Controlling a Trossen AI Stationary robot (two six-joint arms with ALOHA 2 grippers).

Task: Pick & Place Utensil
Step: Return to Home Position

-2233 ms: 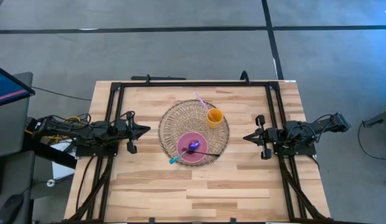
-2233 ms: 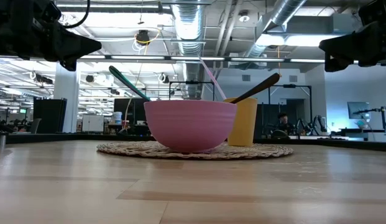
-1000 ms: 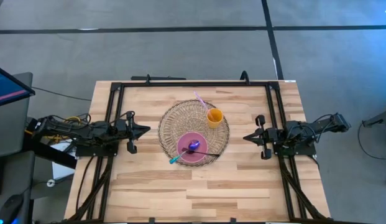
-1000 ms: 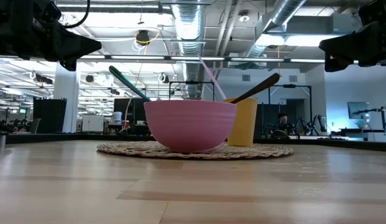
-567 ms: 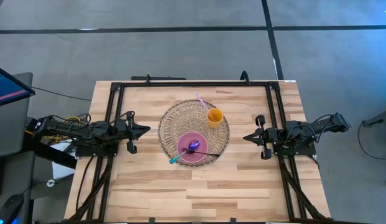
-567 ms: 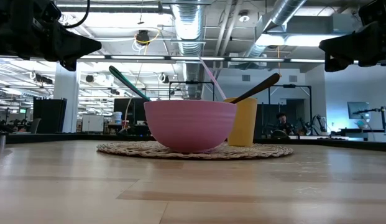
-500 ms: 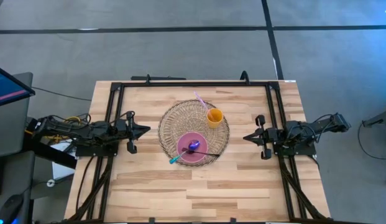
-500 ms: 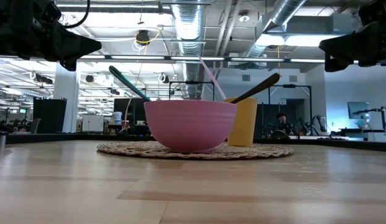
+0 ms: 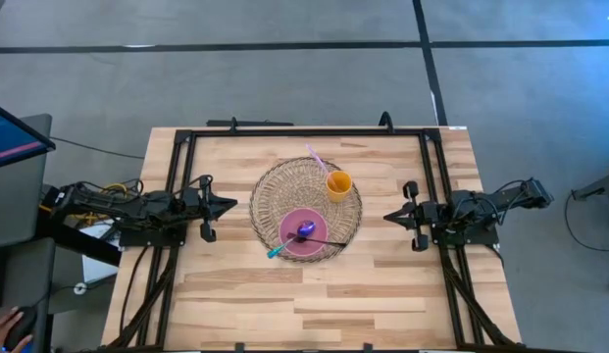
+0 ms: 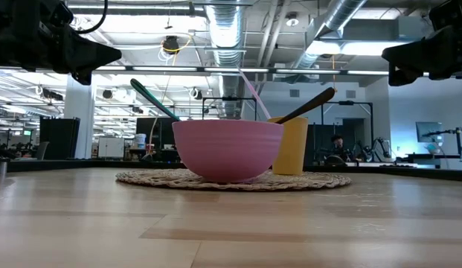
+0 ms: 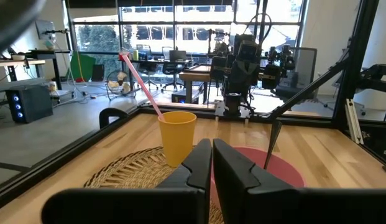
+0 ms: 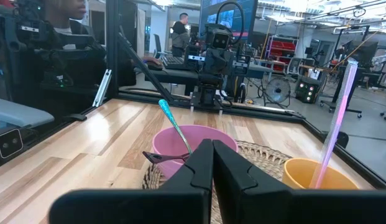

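Observation:
A pink bowl (image 9: 304,233) sits on a round woven mat (image 9: 275,191) at mid-table. Two utensils lean in the bowl against its rim: a teal-handled one (image 9: 276,251) and a dark-handled one (image 9: 333,241). A yellow cup (image 9: 338,184) with a pink straw (image 9: 315,156) stands on the mat's far part. My left gripper (image 9: 232,206) hovers left of the mat, shut, touching nothing. My right gripper (image 9: 387,216) hovers right of the mat, shut, touching nothing. In the low view the bowl (image 10: 228,151) and cup (image 10: 292,146) stand between both arms.
A black frame (image 9: 304,131) runs along the table's far, left and right sides. Bare wood lies near of the mat (image 9: 304,304). A person (image 12: 62,18) sits beyond the table's left side, and a hand (image 9: 2,326) shows at the lower left, off the table.

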